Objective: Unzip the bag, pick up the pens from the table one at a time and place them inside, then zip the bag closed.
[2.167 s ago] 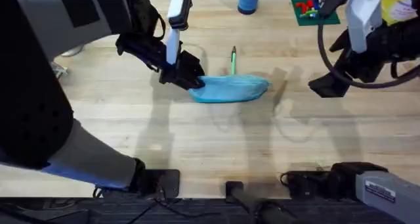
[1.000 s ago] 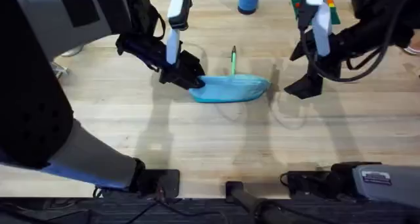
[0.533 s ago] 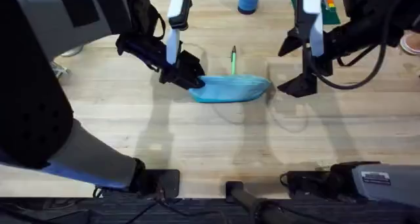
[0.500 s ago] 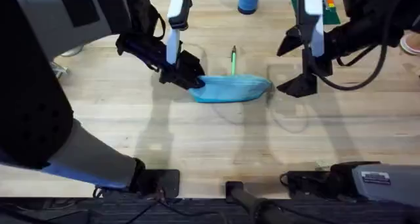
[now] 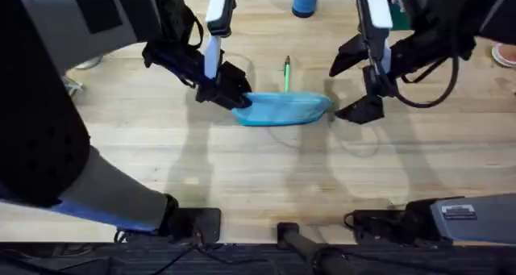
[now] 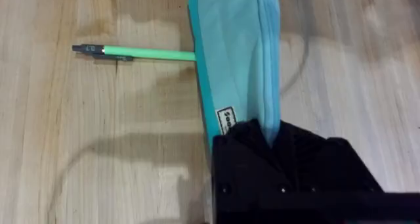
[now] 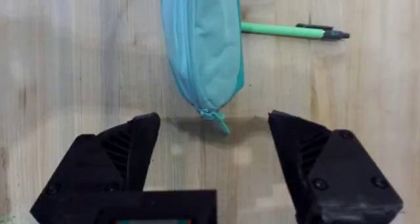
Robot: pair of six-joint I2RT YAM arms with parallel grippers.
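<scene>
The light blue bag lies on its side on the table, its zipper closed in both wrist views. My left gripper is shut on the bag's left end. My right gripper stands open just off the bag's right end, where the zipper pull sticks out between its spread fingers. A green pen with a dark tip lies on the table behind the bag, also seen as a green pen in the left wrist view and a green pen in the right wrist view.
A blue cylinder stands at the far edge. A green mat with small colourful items lies at the far right. Bare wood stretches in front of the bag.
My right arm has swung in from the far right toward the bag's right end, its gripper open. The left gripper and the bag have stayed put.
</scene>
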